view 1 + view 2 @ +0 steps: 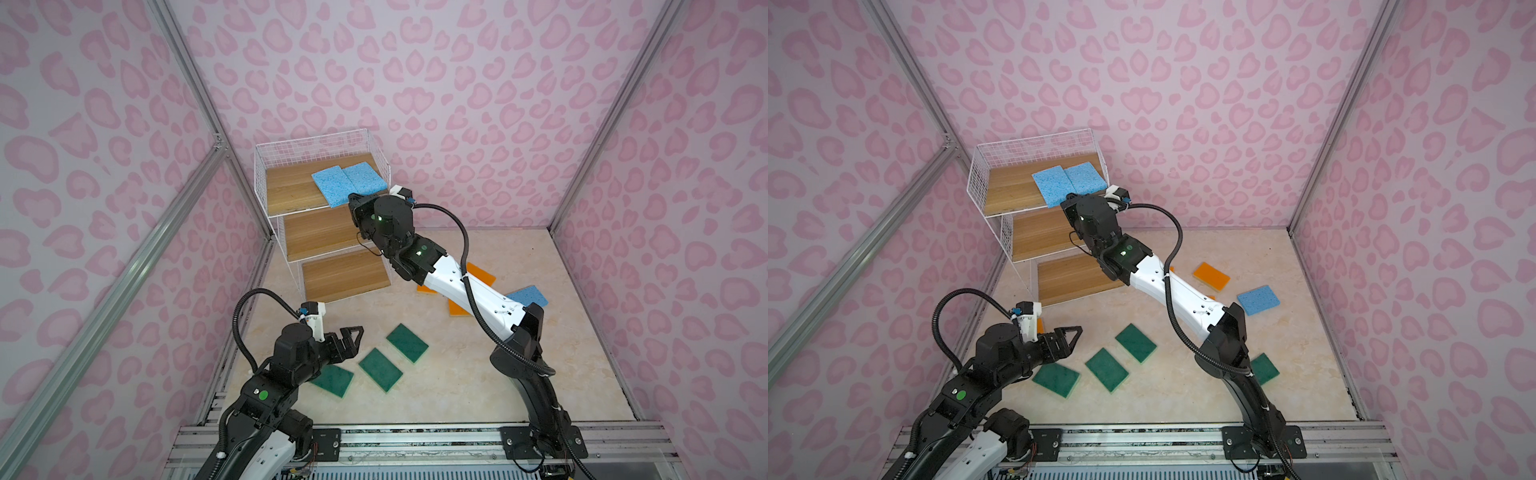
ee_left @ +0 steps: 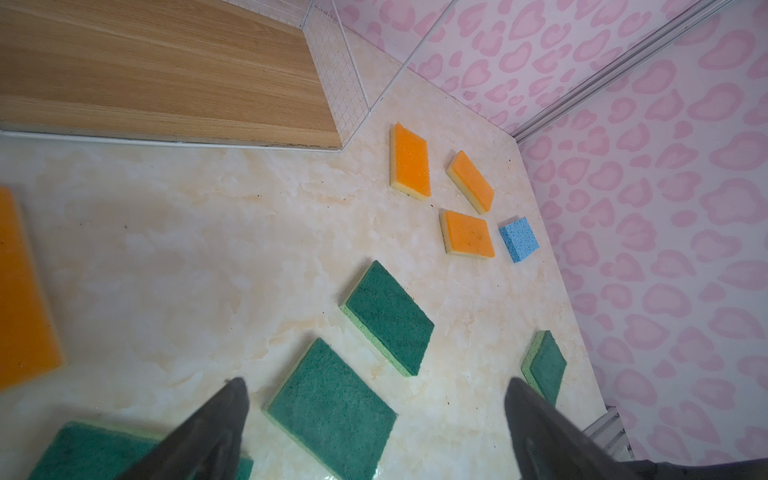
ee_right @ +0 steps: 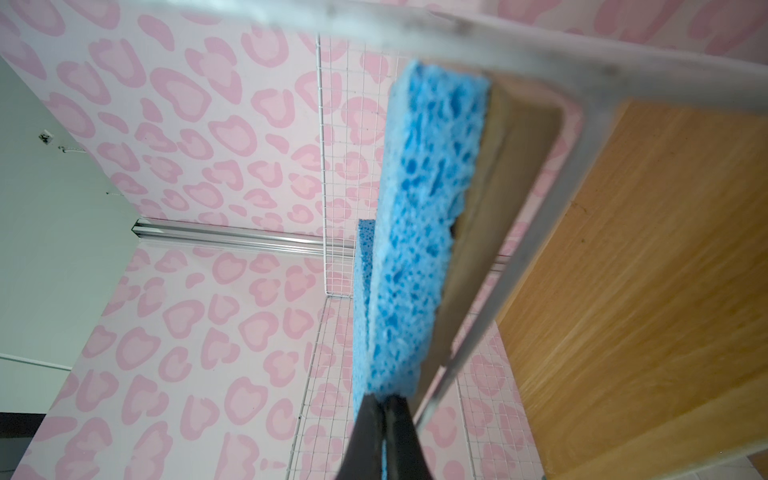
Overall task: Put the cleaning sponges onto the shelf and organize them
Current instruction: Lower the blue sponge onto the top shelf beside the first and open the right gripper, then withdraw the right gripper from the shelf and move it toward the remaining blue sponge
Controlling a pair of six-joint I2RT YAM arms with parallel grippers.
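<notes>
Right gripper (image 3: 382,401) pinched shut on the edge of a blue sponge (image 1: 332,187) overhanging the front of the top board of the shelf (image 1: 286,185); left gripper (image 2: 376,382) spread wide, empty; release here leaves the sponge resting on the board.

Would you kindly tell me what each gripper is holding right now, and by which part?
The right gripper pinches a blue sponge by its near end. The left gripper is open, holding nothing.
</notes>
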